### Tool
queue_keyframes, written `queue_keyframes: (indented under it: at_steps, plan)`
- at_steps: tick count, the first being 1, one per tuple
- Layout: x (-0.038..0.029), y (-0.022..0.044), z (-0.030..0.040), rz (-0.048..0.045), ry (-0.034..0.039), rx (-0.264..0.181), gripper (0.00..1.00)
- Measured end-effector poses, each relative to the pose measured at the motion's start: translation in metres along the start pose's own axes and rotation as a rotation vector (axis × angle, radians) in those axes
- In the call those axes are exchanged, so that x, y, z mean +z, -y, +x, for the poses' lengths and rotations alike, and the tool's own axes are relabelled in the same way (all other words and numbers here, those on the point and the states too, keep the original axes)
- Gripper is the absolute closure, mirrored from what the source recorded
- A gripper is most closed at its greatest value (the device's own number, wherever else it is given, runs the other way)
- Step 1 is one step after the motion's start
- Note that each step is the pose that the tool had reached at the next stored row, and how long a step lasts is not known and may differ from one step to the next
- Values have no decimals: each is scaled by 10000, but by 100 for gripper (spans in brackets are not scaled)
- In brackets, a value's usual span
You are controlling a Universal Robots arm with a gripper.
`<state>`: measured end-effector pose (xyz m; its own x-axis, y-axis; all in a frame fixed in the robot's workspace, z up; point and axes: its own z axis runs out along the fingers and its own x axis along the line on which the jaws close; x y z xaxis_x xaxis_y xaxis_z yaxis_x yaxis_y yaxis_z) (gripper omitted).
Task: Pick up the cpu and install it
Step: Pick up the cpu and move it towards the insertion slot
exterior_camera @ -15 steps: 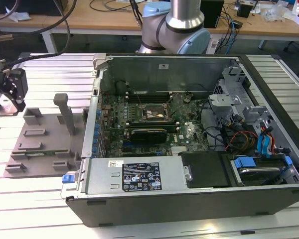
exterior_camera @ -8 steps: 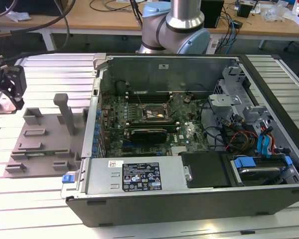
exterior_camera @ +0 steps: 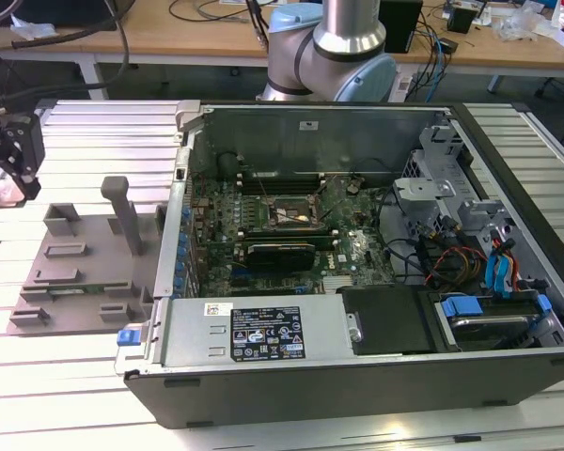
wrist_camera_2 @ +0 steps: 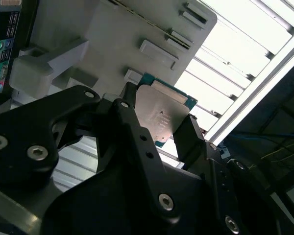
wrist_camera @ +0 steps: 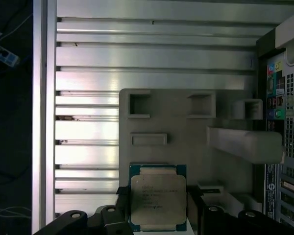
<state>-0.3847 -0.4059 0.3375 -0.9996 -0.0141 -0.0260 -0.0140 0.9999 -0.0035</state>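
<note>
The cpu (wrist_camera: 158,196), a thin square chip with a silver-grey metal top on a green board, sits between the black fingers of my gripper (wrist_camera: 158,208), which is shut on its two opposite edges. The second wrist view shows the same hold: the cpu (wrist_camera_2: 162,115) is gripped by my gripper (wrist_camera_2: 161,128) and hangs above the slatted table beside the grey plastic tray (wrist_camera_2: 112,34). In the exterior view my gripper (exterior_camera: 12,167) is at the far left, left of the tray (exterior_camera: 85,263) and well away from the motherboard socket (exterior_camera: 296,214) in the open computer case (exterior_camera: 508,366).
The case's metal wall (exterior_camera: 174,235) stands between the tray and the motherboard. A long black card (exterior_camera: 282,252) lies just in front of the socket. The tray carries raised blocks and a tall post (exterior_camera: 127,211). The robot's base (exterior_camera: 334,56) rises behind the case.
</note>
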Motion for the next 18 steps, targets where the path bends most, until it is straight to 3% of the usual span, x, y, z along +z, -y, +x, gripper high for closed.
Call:
queue_keyframes:
  at_steps: [6, 11, 18]
  plan:
    - [-79, -1, -2, 41, 0, -1, 45]
    - [-192, -1, -5, 68, -1, -2, 45]
    - [-275, -1, -7, 80, -2, -2, 45]
